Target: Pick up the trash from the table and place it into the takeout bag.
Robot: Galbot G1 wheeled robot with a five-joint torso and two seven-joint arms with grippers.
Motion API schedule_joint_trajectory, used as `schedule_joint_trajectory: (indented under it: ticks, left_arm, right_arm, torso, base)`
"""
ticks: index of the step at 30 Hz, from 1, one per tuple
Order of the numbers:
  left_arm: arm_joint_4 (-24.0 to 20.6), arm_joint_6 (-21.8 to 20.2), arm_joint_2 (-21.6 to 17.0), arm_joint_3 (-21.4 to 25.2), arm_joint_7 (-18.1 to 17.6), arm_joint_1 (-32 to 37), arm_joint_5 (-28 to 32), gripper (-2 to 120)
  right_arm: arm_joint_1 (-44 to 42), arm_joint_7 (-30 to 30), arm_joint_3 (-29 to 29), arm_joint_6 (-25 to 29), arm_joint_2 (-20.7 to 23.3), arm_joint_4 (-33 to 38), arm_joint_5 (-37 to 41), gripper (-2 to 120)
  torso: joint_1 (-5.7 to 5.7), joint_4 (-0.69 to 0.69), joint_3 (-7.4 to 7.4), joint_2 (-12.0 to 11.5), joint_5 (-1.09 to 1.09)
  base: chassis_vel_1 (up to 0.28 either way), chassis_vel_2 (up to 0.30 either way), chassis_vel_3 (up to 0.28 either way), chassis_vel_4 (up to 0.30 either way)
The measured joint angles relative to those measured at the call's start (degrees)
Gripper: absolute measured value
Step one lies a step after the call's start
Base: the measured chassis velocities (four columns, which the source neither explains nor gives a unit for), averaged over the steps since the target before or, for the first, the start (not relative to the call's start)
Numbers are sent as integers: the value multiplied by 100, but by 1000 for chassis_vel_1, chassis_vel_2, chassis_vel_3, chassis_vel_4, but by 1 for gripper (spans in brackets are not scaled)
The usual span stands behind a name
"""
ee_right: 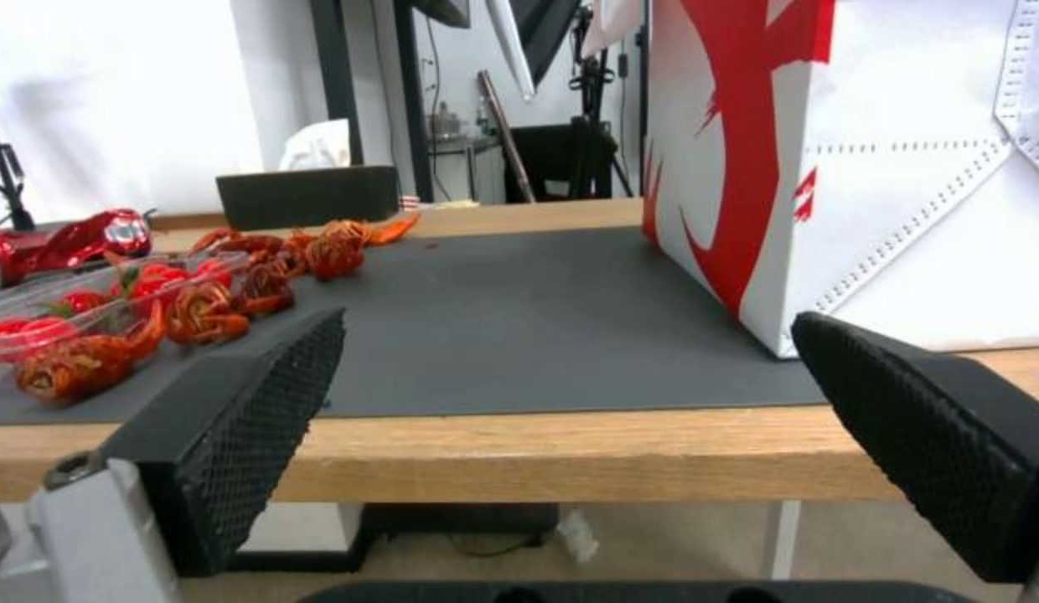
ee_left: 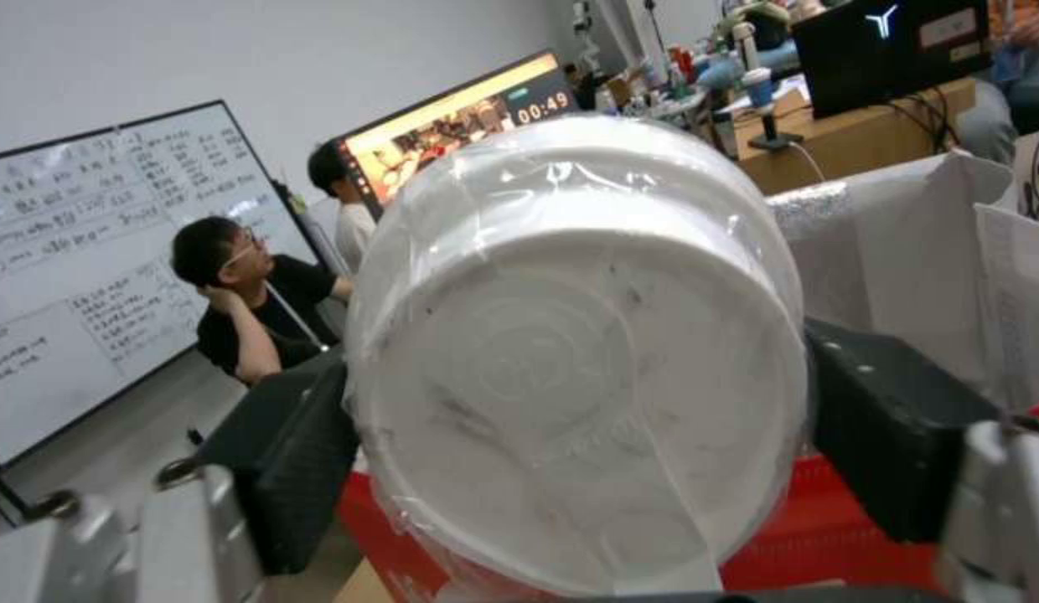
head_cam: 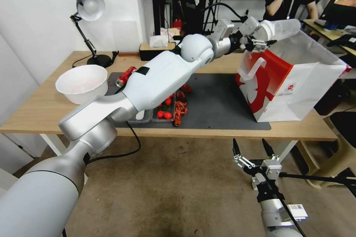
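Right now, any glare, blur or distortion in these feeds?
Head view: wide-angle bowing bends the long light-wood table edge. Left wrist view: the frosted plastic cup, gripped between the left gripper's black fingers, looms soft-focused, glare streaking its film. Right wrist view: the open right gripper's fingers are near and slightly blurred.

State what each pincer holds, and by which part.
The left pincer holds the frosted plastic cup by its lid end, a finger on each side, above the takeout bag. The right pincer is open and holds nothing.
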State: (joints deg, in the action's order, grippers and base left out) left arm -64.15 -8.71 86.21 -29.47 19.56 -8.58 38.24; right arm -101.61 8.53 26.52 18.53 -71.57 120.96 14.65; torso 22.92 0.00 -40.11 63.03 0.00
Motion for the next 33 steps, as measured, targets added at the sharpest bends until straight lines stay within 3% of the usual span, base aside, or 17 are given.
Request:
schedule_joint_trajectory:
  ticks: [5, 13, 17, 25, 33]
  left_arm:
    - [-30, -16, -48, -110, -58, -35, 32, 99]
    - [-57, -35, -58, -73, -97, -56, 71, 100]
    - [-296, -153, -208, 55, -180, 46, 185, 100]
    - [-917, -300, -694, 330, -328, 513, 225, 100]
    - [-2040, -513, -1630, 1164, -502, 1555, 182, 100]
  right_arm:
    - [31, -1, -1, 9, 3, -4, 9, 100]
    - [69, -5, -12, 9, 39, -49, 23, 100]
    - [80, -17, -39, 9, 37, -62, 25, 100]
    - [89, -23, -67, -4, 36, -63, 19, 100]
    - [53, -25, -79, -10, 13, -41, -16, 100]
  torso:
    - [0, 0, 0, 0, 0]
    - [0, -1, 0, 0, 0]
    - [0, 0, 0, 0, 0]
    - [0, -2, 0, 0, -1]
    - [0, 1, 0, 0, -3]
  base:
    - [0, 0, 0, 0]
    - [0, 0, 0, 0]
    - [0, 0, 0, 0]
    - [0, 0, 0, 0]
    - [0, 0, 0, 0]
